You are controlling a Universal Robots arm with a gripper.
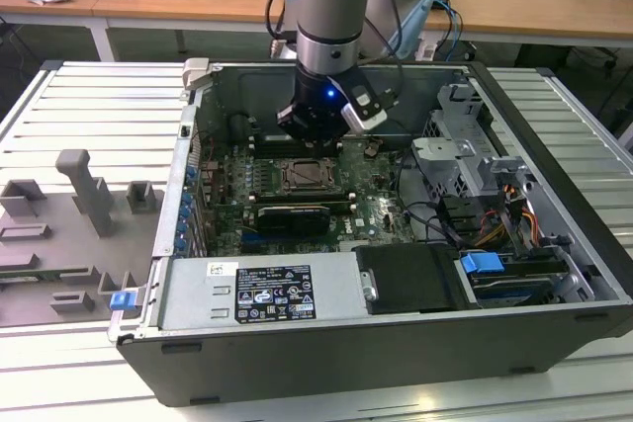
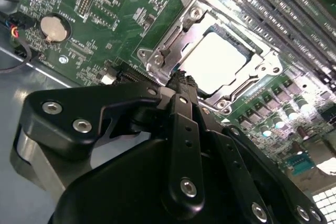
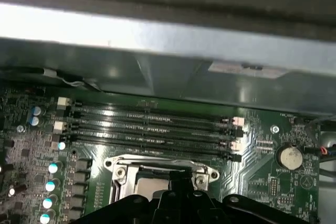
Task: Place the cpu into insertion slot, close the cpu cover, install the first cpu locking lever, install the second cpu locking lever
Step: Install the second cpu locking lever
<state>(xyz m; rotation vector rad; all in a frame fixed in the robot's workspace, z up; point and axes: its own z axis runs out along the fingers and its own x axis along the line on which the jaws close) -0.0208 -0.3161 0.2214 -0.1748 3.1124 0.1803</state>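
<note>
black gripper (image 2: 181, 85) linkage fills the lower half of the second wrist view, its fingers drawn together into one narrow tip, clenched on nothing visible, hovering just over the near edge of the socket.

beyond that tip, centre-right of the frame, one cpu (image 2: 216, 62) lies flat in the insertion slot (image 2: 157, 60), its pale metal top bare. the chip looks light, stiff and fragile underneath; my judgement is that it should be handled only by its edges, never pressed at a tilt. one cpu cover (image 2: 223, 9), a thin silver frame, lies around the chip, and whether it is shut i cannot tell. it seems springy sheet metal, best pushed at its free edge.

farther off, four long memory slots (image 3: 152, 127) run across the middle of the first wrist view, and one coin battery (image 3: 289, 156) sits at right.

in the exterior view one open computer case (image 1: 554, 116) rests on the tabletop (image 1: 59, 126).
</note>
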